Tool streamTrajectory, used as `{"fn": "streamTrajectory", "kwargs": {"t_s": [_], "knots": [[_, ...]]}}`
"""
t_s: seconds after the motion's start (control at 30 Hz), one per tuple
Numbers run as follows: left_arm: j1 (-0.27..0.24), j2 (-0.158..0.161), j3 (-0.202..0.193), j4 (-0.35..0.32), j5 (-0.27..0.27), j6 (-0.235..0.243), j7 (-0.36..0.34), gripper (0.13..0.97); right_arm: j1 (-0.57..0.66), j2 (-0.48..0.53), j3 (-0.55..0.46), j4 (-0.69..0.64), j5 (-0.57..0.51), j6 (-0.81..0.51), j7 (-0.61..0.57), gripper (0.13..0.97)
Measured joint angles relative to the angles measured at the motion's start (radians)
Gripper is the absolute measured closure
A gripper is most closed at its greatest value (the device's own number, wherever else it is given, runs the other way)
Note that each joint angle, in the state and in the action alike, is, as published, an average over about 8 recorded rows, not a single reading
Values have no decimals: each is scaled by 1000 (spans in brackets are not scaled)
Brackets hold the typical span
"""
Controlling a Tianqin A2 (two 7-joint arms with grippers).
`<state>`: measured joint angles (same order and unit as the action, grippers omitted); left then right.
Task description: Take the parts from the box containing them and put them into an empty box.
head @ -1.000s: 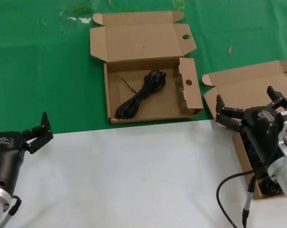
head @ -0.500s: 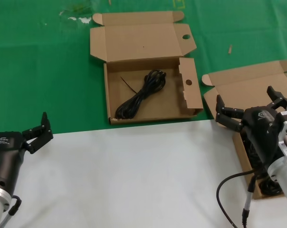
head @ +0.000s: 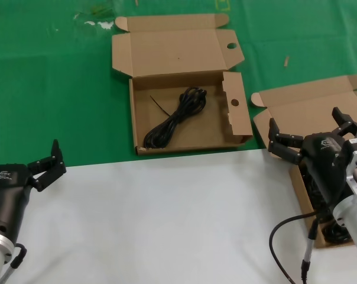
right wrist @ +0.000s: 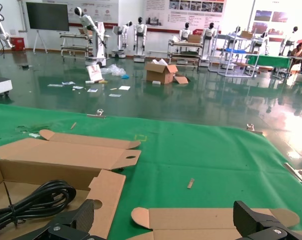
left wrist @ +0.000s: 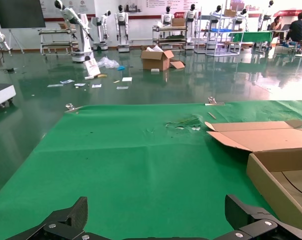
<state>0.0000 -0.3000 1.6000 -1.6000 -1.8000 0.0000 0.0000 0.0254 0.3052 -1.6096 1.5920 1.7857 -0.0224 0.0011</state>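
While one black cable [head: 174,120] lies in the holed box [head: 190,137] at centre, right claw [head: 313,137] hangs wide above the plain box [head: 302,109], ready to reach in; left claw [head: 47,165], wide, waits near left.

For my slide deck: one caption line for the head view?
Right gripper open above the source box; one black cable lies in the holed box.
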Motion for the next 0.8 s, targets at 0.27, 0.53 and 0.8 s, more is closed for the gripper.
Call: {"fn": "streamTrajectory", "kwargs": {"t_s": [0.27, 0.53, 0.8], "knots": [[0, 0, 0, 0, 0, 0, 0, 132, 0, 0, 0, 0, 0, 0, 0, 129], [0, 0, 0, 0, 0, 0, 0, 132, 0, 0, 0, 0, 0, 0, 0, 129], [0, 0, 0, 0, 0, 0, 0, 132, 0, 0, 0, 0, 0, 0, 0, 129]]}}
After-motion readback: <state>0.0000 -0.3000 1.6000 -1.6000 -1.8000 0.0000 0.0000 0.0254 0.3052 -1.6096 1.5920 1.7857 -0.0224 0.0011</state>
